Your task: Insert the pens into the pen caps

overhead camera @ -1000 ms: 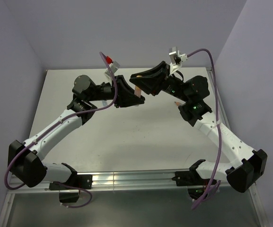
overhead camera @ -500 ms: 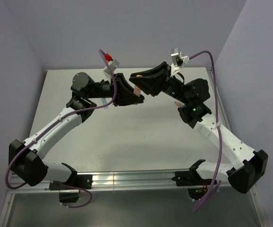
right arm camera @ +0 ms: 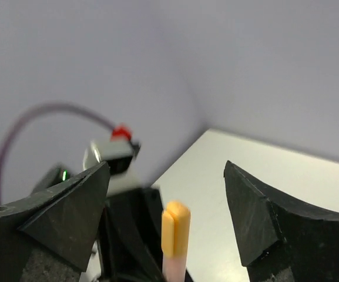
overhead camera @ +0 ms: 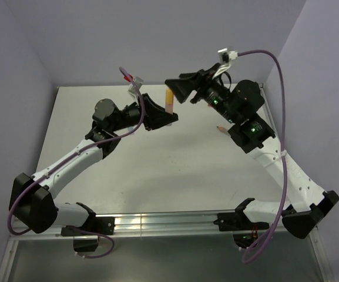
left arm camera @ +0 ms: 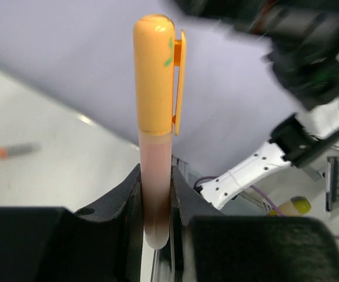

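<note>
Orange cap [left arm camera: 156,70]: seated on top end of pale pink pen [left arm camera: 155,158]; clip turned to the right in left wrist view; no gap seen at the seam w/ the body.
Left gripper [left arm camera: 155,194]: jaws closed onto pen's lower body; cap end stands clear above them.
Pen axis: long axis approx. upright, running straight out from betw. the left jaws; cap end up, butt end down betw. the pads.
Right gripper [right arm camera: 166,176]: jaws spread wide, nothing held; cap seen below & betw. them, touched by neither finger.
Key relation: pen lies ahead of the right jaws, approx. on their centre line; it is held by the left arm, so that arm is nearer.
Step judged: this pen appears capped; a set-down by the left arm is probably called for next, lowered w/o tipping.
Table [overhead camera: 157,170]: small grey piece w/ orange tip [left arm camera: 13,151] laid flat, well apart from the left jaws; too blurred to be named.
</note>
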Controlling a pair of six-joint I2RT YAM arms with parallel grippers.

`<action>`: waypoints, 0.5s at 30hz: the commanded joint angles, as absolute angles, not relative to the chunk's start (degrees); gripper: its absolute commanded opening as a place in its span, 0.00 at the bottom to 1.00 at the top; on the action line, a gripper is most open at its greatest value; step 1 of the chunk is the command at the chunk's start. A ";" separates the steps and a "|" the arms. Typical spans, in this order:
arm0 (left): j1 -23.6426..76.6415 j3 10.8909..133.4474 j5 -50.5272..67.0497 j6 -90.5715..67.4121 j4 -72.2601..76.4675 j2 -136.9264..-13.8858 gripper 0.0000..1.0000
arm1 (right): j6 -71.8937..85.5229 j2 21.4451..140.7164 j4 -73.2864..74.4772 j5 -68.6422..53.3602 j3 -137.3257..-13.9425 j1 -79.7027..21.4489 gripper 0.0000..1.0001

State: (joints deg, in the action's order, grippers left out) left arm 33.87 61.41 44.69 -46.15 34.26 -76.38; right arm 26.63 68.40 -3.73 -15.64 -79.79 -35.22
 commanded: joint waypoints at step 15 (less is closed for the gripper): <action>24.97 83.12 18.89 -56.08 7.83 -110.28 0.01 | 31.11 57.92 5.62 0.27 -76.03 -22.34 1.00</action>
